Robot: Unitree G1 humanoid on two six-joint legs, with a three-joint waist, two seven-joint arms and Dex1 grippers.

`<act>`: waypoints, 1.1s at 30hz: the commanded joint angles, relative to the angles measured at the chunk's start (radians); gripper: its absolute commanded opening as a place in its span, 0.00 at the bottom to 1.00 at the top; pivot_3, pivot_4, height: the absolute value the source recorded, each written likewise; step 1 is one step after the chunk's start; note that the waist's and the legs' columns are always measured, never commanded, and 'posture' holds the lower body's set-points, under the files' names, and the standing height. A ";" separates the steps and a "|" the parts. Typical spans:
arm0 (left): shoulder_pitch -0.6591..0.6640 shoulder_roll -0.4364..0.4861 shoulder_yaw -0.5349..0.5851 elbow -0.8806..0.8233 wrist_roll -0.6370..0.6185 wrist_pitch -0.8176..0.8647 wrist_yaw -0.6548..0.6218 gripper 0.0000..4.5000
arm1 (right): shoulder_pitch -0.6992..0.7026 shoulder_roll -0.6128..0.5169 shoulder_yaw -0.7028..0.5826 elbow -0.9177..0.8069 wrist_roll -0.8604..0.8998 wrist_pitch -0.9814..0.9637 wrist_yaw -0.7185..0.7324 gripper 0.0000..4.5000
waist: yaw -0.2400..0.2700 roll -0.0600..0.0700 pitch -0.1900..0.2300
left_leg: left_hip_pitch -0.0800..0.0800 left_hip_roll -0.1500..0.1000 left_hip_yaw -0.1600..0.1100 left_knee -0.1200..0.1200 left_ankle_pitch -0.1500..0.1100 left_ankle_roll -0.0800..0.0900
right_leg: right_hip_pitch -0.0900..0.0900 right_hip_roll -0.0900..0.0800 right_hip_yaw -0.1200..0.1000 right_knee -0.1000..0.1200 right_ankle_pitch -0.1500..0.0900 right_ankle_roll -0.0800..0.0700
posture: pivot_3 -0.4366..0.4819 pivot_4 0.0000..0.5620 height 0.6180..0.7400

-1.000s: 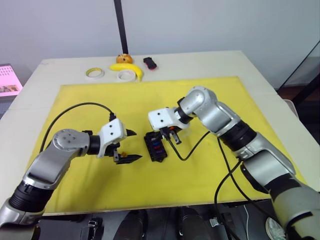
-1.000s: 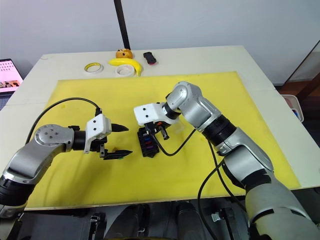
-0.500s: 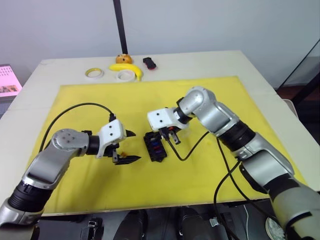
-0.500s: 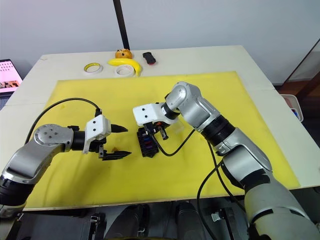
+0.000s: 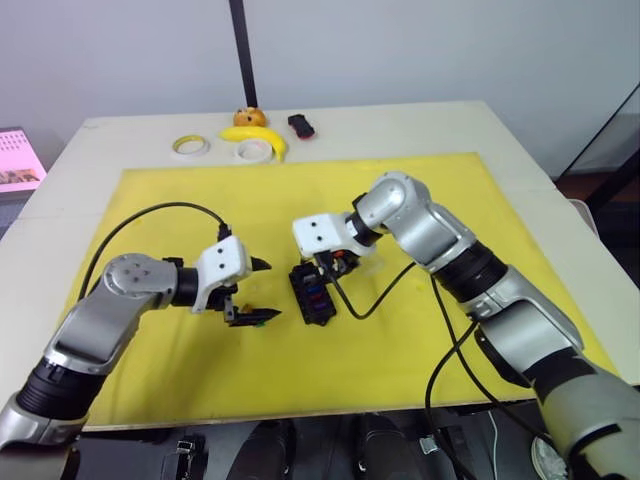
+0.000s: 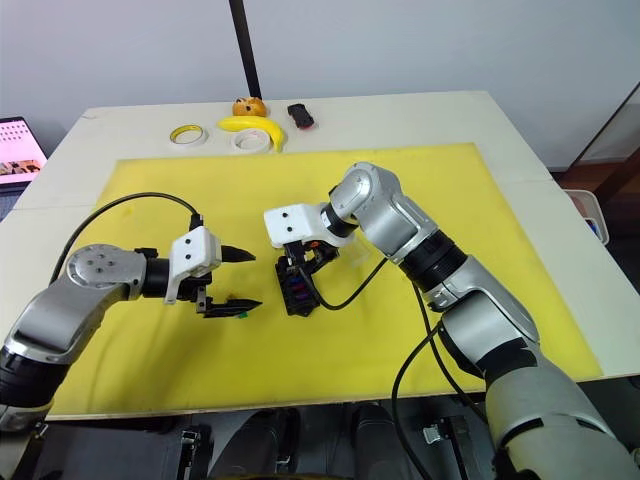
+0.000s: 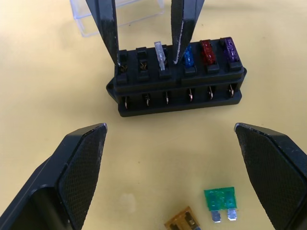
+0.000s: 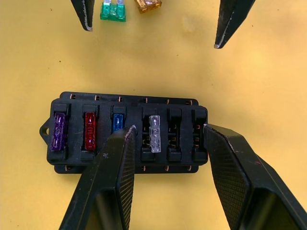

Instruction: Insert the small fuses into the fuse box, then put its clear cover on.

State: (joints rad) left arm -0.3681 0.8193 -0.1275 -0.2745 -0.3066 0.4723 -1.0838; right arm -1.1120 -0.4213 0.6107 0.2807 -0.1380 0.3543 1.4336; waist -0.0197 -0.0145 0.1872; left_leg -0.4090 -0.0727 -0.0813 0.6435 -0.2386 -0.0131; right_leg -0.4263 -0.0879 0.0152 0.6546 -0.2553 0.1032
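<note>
Change: right gripper (image 8: 168,132) has opened over the fuse box (image 5: 310,291); left gripper (image 5: 256,291) unmoved.
Box: mid-mat, long axis running away from the robot.
Right gripper: parted, straddling the grey fuse (image 8: 154,133), empty.
Left gripper: wide apart, empty.

Fuse box (image 7: 178,84): two empty end slots flanked by the spread right gripper (image 8: 168,129); mat (image 7: 144,158) in front left bare up to two loose fuses (image 7: 206,211).

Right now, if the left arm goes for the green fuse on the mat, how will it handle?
The green fuse lies flat on the yellow mat, so it is probably hard to get under. It looks tiny and light, likely to skid if nudged. Its smooth plastic body may slip or twist in the grip.
</note>
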 commanded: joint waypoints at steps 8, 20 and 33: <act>-0.032 0.009 0.023 0.020 0.002 -0.021 -0.009 1.00 | -0.051 -0.024 -0.176 -0.069 0.178 0.127 0.076 0.53 | 0.002 0.000 0.000 | 0.000 0.000 0.000 0.000 0.000 0.000 | 0.000 0.000 0.000 0.000 0.000 0.000 | 0.48 0.27 1.00; -0.058 0.006 0.016 0.046 0.012 -0.026 -0.021 1.00 | 0.183 0.031 -0.334 -0.077 0.376 0.147 -0.024 0.01 | 0.000 0.000 0.000 | 0.000 0.000 0.000 0.000 0.000 0.000 | 0.000 0.000 0.000 0.000 0.000 0.000 | 0.48 0.27 1.00; -0.047 0.008 0.018 0.021 0.007 -0.012 -0.023 1.00 | 0.213 0.054 -0.315 0.020 0.367 0.105 -0.083 0.01 | 0.000 0.000 0.000 | 0.000 0.000 0.000 0.000 0.000 0.000 | 0.000 0.000 0.000 0.000 0.000 0.000 | 0.48 0.27 1.00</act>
State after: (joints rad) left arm -0.4074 0.8200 -0.1270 -0.2184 -0.2942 0.4651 -1.1085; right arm -0.8870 -0.3730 0.3030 0.3204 0.2171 0.4736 1.3441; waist -0.0202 -0.0145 0.1873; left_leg -0.4094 -0.0727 -0.0813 0.6434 -0.2386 -0.0131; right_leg -0.4265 -0.0881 0.0155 0.6547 -0.2553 0.1032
